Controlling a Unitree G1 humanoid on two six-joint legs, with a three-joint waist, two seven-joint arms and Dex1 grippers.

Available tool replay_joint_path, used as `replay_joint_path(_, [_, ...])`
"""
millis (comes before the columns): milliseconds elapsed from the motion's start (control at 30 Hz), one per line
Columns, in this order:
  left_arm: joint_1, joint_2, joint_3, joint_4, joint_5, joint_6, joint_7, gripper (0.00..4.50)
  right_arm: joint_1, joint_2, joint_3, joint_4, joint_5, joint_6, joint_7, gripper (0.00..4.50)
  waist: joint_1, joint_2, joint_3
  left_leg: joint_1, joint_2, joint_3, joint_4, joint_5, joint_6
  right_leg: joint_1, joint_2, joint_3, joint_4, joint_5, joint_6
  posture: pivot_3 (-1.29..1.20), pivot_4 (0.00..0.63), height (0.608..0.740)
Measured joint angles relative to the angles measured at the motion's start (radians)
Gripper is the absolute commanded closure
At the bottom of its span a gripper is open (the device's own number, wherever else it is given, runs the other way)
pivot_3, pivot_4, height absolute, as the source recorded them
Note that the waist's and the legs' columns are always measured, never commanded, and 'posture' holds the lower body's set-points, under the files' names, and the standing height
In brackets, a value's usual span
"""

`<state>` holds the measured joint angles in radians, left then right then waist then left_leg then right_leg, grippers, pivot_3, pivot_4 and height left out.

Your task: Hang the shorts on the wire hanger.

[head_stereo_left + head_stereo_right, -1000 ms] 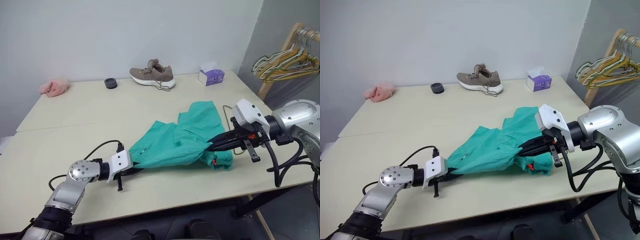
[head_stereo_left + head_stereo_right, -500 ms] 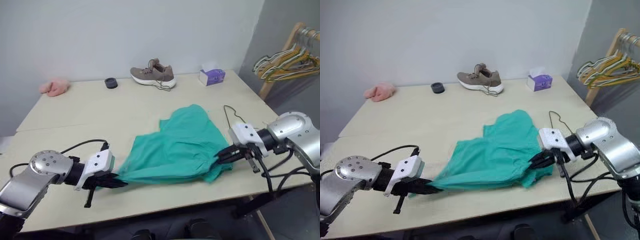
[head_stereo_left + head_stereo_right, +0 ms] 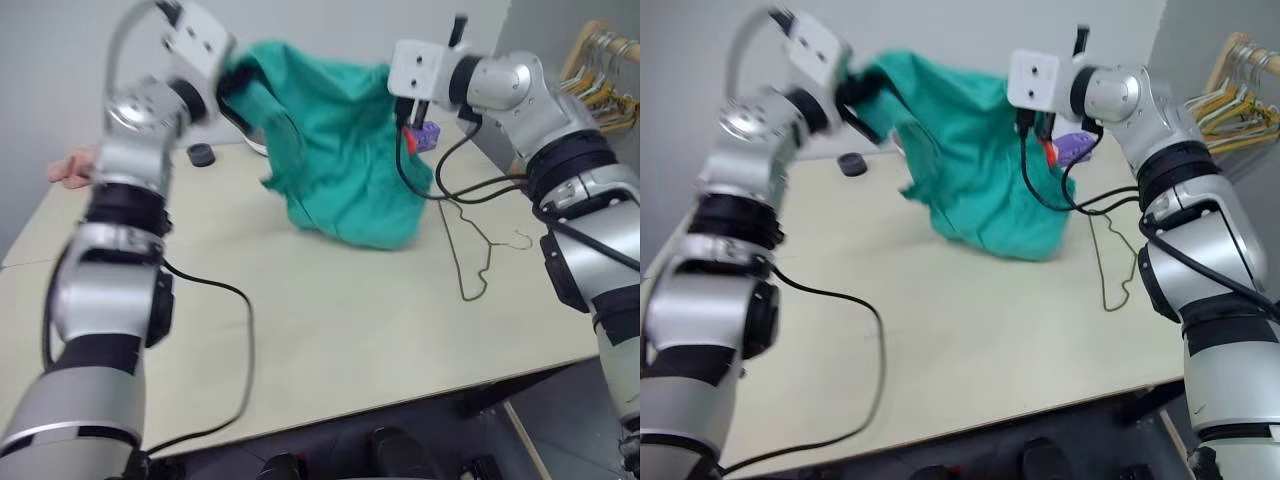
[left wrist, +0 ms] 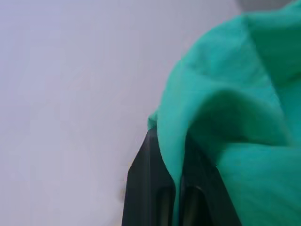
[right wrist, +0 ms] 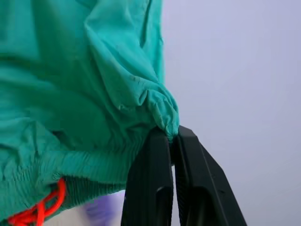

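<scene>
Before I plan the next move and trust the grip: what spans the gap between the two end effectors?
The shorts, pinched at each end by the left end effector and the right end effector, sag between them above the table in the left eye view.

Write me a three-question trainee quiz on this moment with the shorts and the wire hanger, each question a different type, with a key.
1. True or false: the shorts are held up above the table by both grippers.
2. Where is the wire hanger?
A. threaded through the shorts
B. lying on the table beside the hanging shorts
C. on the rack with the other hangers
3. Fill in: the left gripper and the right gripper each have their fingers ____ on a fold of the fabric.

Key
1. True.
2. B.
3. Shut.
</scene>
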<state>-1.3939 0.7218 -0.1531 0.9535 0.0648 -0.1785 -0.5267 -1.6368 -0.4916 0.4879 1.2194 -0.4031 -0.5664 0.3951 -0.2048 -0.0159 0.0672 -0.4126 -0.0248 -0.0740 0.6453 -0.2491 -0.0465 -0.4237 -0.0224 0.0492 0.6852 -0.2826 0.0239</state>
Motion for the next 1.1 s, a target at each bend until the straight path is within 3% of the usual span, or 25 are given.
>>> replay_joint_path(100, [-0.051, 0.13, -0.061, -0.046, 0.151, -0.193, -0.025, 4.49, 0.01, -0.02, -0.02, -0.011, -0.019, -0.187, -0.09, 4.5, -0.013, 0.0, 0.0, -0.004, 0.0, -0.001, -0.001, 0.0, 0.0, -0.002, 0.0, 0.001, -0.004, -0.001, 0.002, -0.1, 0.0, 0.74])
replay_joint_path(200, [0.084, 0.223, -0.068, -0.307, 0.111, -0.152, -0.255, 4.49, 0.13, -0.037, -0.037, -0.071, -0.012, -0.365, -0.085, 4.5, -0.01, 0.003, -0.008, -0.001, 0.0, -0.003, -0.005, 0.0, 0.001, 0.004, 0.0, 0.0, -0.005, -0.003, 0.004, -0.08, 0.0, 0.74])
replay_joint_path(267, [0.301, 0.272, -0.051, -0.523, 0.008, -0.022, -0.406, 4.49, 0.256, -0.035, -0.031, -0.103, -0.007, -0.447, -0.056, 4.5, -0.01, 0.007, -0.012, 0.004, 0.0, -0.002, -0.005, -0.001, 0.001, 0.009, 0.0, 0.001, -0.004, -0.004, 0.004, -0.08, 0.0, 0.74])
replay_joint_path(300, [0.519, 0.319, -0.03, -0.711, -0.092, 0.112, -0.493, 4.49, 0.367, -0.034, -0.014, -0.137, -0.008, -0.505, -0.029, 4.5, -0.011, 0.008, -0.012, 0.01, 0.0, -0.002, -0.005, -0.001, 0.002, 0.014, 0.0, 0.001, -0.004, -0.004, 0.004, -0.08, 0.0, 0.74])
replay_joint_path(467, [1.207, 0.413, 0.016, -1.173, -0.363, 0.51, -0.653, 4.49, 0.653, -0.061, 0.088, -0.246, 0.038, -0.628, 0.166, 4.5, -0.015, 0.003, -0.002, 0.02, 0.0, -0.003, 0.006, -0.003, 0.01, 0.019, 0.003, 0.001, 0.016, -0.001, -0.001, -0.07, 0.0, 0.74])
replay_joint_path(533, [1.353, 0.443, 0.08, -1.303, -0.436, 0.588, -0.674, 4.49, 0.72, -0.097, 0.137, -0.345, 0.138, -0.63, 0.291, 4.5, -0.001, 0.002, -0.001, 0.033, 0.001, -0.007, 0.004, -0.002, 0.012, 0.033, 0.004, -0.003, 0.013, -0.003, -0.001, -0.08, 0.0, 0.74])
replay_joint_path(633, [1.535, 0.464, 0.177, -1.413, -0.494, 0.651, -0.688, 4.49, 0.844, -0.181, 0.206, -0.533, 0.307, -0.54, 0.507, 4.5, 0.037, 0.001, 0.001, 0.069, 0.002, -0.008, -0.003, -0.005, 0.015, 0.069, 0.004, -0.006, 0.008, -0.016, -0.01, -0.08, 0.0, 0.74])
replay_joint_path(700, [1.611, 0.464, 0.193, -1.436, -0.497, 0.658, -0.693, 4.49, 0.903, -0.225, 0.228, -0.629, 0.368, -0.456, 0.612, 4.5, 0.063, 0.001, 0.002, 0.079, 0.002, -0.009, -0.003, -0.007, 0.015, 0.078, 0.004, -0.006, 0.008, -0.02, -0.014, -0.09, 0.0, 0.74])
replay_joint_path(833, [1.68, 0.454, 0.2, -1.454, -0.497, 0.655, -0.704, 4.49, 0.993, -0.308, 0.21, -0.811, 0.461, -0.227, 0.758, 4.5, 0.089, 0.0, 0.002, 0.081, 0.002, -0.008, -0.003, -0.007, 0.015, 0.08, 0.003, -0.005, 0.008, -0.02, -0.015, -0.1, 0.0, 0.74])
replay_joint_path(1100, [1.622, 0.413, 0.187, -1.414, -0.476, 0.637, -0.702, 4.49, 1.085, -0.343, 0.106, -1.012, 0.469, 0.057, 0.808, 4.5, 0.099, 0.0, 0.002, 0.081, 0.002, -0.007, -0.003, -0.007, 0.014, 0.08, 0.004, -0.006, 0.007, -0.02, -0.014, -0.12, 0.0, 0.74])
